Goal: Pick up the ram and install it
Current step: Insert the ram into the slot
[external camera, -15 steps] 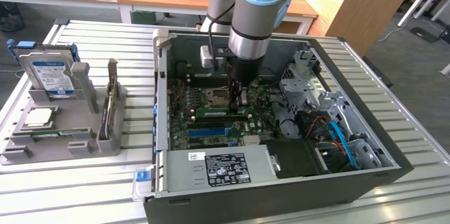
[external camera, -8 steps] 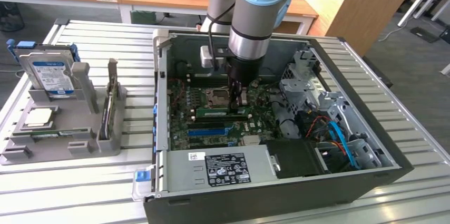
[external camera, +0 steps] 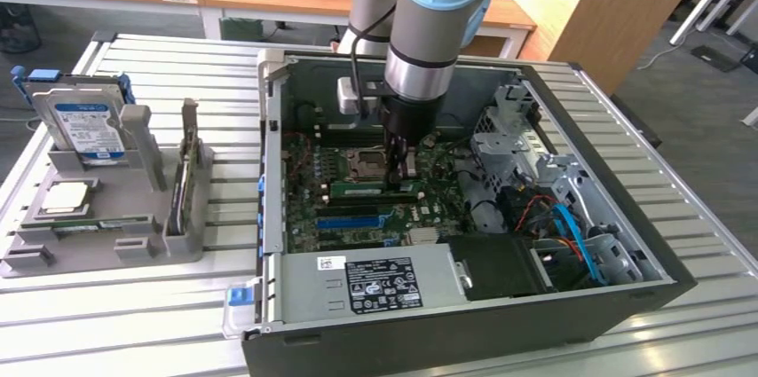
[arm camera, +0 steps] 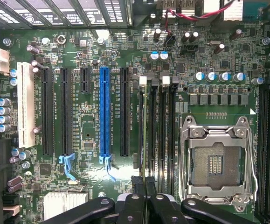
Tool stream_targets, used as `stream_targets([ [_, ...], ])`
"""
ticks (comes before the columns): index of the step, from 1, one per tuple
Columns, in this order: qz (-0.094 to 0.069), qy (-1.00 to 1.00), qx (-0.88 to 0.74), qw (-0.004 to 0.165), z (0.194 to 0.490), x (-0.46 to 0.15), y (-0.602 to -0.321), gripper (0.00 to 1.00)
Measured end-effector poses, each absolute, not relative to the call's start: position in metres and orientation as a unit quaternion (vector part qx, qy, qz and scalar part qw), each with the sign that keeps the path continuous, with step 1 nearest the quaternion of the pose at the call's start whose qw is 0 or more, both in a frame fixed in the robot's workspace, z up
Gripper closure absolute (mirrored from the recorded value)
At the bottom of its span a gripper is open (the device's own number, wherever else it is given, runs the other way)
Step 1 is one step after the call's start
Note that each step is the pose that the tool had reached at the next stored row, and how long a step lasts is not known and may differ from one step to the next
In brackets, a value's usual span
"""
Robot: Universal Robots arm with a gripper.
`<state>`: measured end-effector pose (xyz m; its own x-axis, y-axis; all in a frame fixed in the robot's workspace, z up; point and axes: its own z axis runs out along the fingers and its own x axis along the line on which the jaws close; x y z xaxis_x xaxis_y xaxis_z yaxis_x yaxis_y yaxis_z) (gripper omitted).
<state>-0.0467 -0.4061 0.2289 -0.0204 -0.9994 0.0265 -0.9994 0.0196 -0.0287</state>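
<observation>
**Green ram [arm camera: 146, 130] pinched in the slot row**

Black fingers [arm camera: 138, 186] close narrowly on its edge, lower centre, between blue slot [arm camera: 105, 112] and CPU socket [arm camera: 217, 158]; neighbouring slots crowd both sides. Print on the power-supply label [external camera: 379, 284] is unreadable.

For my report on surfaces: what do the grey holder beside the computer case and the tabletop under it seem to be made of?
Grey holder: probably plastic, matte, uniform grey, blocky moulded shapes. Tabletop: likely aluminium, satin silver, long parallel grooves reflecting light.
</observation>
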Motion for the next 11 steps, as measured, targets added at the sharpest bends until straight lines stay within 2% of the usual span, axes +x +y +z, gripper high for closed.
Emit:
stream_targets([
  [11, -0.02, 0.714, -0.7, 0.0, 0.2289, -0.0469, -0.4063, 0.88],
])
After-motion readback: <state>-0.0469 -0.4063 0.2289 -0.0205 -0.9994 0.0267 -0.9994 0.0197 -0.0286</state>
